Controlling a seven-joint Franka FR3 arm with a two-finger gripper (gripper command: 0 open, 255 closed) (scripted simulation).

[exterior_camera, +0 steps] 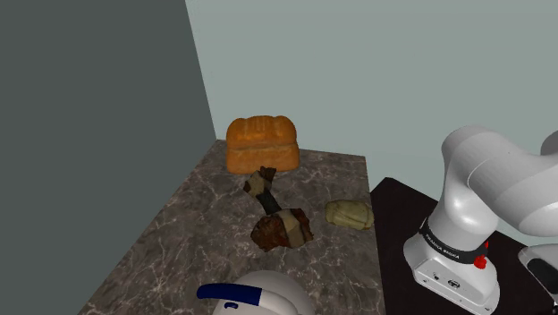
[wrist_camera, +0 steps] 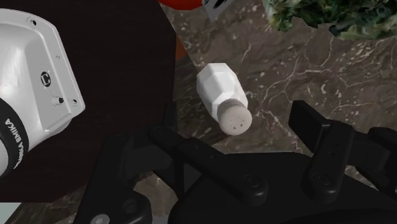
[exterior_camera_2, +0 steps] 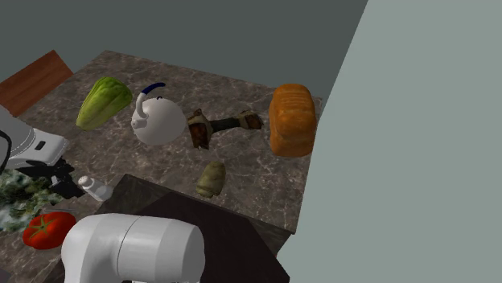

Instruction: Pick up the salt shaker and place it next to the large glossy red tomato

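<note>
The salt shaker (wrist_camera: 219,89) is white and faceted with a brownish perforated cap. It rests on the marble counter with its cap end towards my gripper (wrist_camera: 235,118). The black fingers (wrist_camera: 318,146) stand apart on either side of the cap and touch nothing, so the gripper is open. The glossy red tomato (wrist_camera: 184,4) lies just beyond the shaker's far end. In the second exterior view the shaker (exterior_camera_2: 95,188) sits a short way up and right of the tomato (exterior_camera_2: 48,229), with the gripper (exterior_camera_2: 66,177) beside it.
Leafy greens (exterior_camera_2: 14,199) lie close to the tomato. Further along the counter are a white kettle (exterior_camera_2: 158,120), a green lettuce (exterior_camera_2: 103,102), a brown mottled object (exterior_camera_2: 217,126), an olive lump (exterior_camera_2: 211,178) and a bread loaf (exterior_camera_2: 291,119). The black stand (wrist_camera: 114,70) borders the shaker.
</note>
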